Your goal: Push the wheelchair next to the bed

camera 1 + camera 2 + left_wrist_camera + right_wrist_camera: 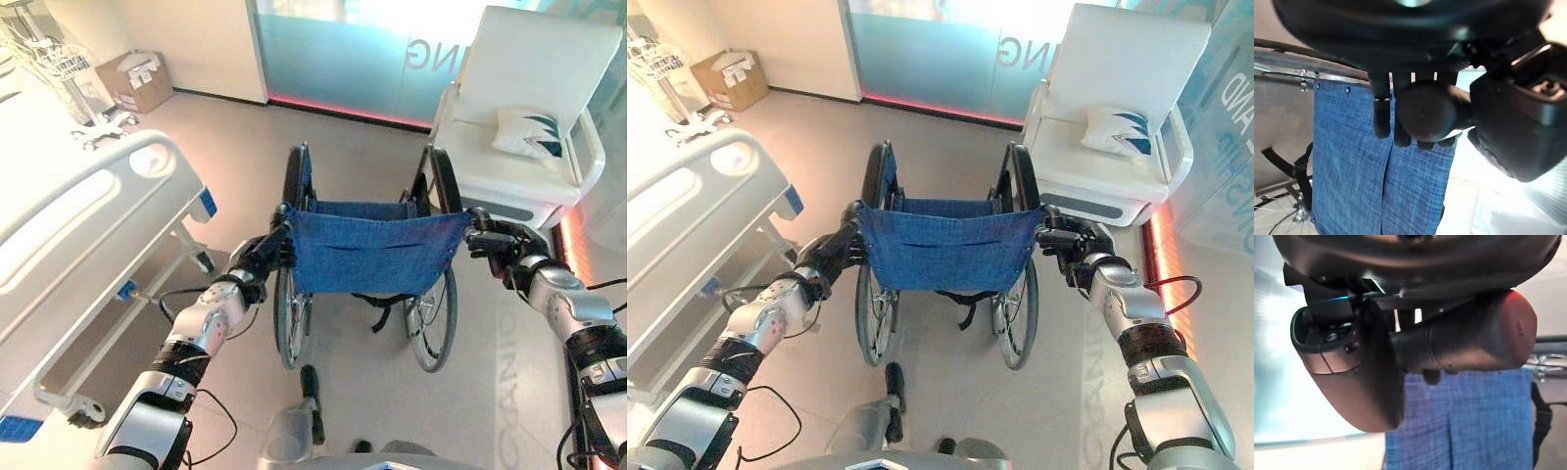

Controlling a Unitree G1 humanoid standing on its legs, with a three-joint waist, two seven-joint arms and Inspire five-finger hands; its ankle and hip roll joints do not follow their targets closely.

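A wheelchair with a blue cloth back (377,250) and two large spoked wheels stands in front of me, facing away. My left hand (263,257) is curled round its left push handle (1422,111), whose round black end shows in the left wrist view. My right hand (498,245) is curled round the right push handle (1464,340), a ribbed dark grip. The white hospital bed (69,235) lies to the left of the wheelchair, its footboard about level with the left wheel (291,313), a gap of floor between them.
A white armchair (519,117) with a patterned cushion stands at the far right, just past the wheelchair's right wheel. A cardboard box (135,80) and a wire stand (59,69) sit at the far left by the wall. A glass partition (343,59) closes the far side.
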